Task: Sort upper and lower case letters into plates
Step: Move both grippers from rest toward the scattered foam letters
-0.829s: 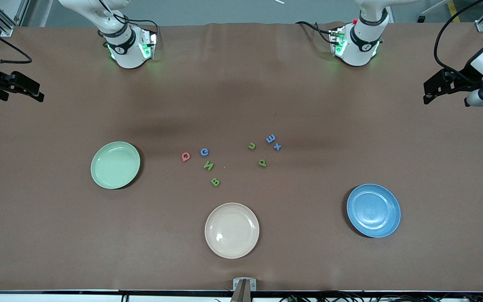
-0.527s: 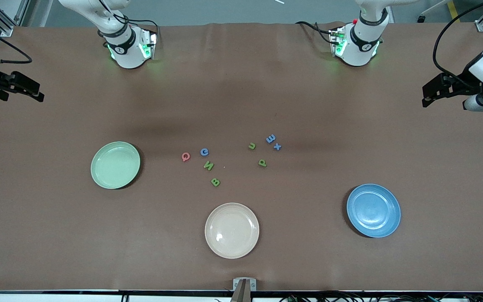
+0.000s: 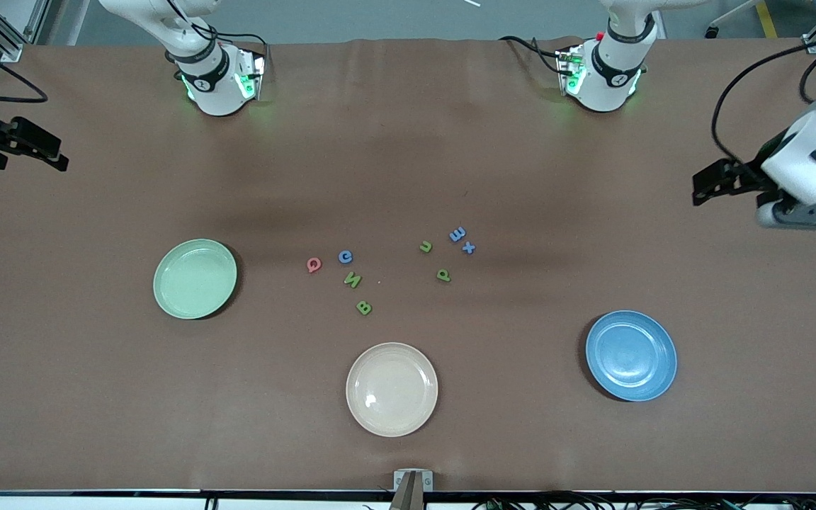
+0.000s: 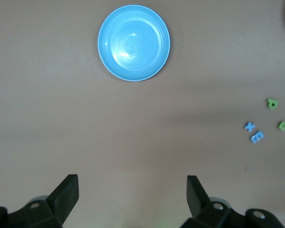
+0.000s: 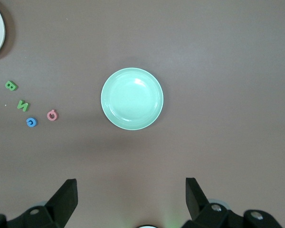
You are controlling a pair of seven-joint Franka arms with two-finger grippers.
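Brown paper covers the wide counter [image 3: 408,142] from end to end; near its middle lie eight tiny flat toy letters in two loose groups: a red Q [image 3: 314,265], blue G [image 3: 346,256], green N [image 3: 353,280] and green B [image 3: 363,307] toward the right arm's end, and a green u [image 3: 426,246], blue E [image 3: 457,234], blue x [image 3: 469,248] and green p [image 3: 443,275] toward the left arm's end; none is sorted yet. A round pale green plate [image 3: 195,278] and a round medium blue plate [image 3: 631,355] sit empty, well apart; a cream-beige plate [image 3: 392,389] lies nearest the front camera. Over each end of the counter hangs a pincer, the left pincer [image 4: 132,192] and the right pincer [image 5: 131,194] alike spread wide with nothing held. The letters look light, thin and stiff, likely to skid; pinching each across its outer edges, fingertips down to the paper, seems wisest.
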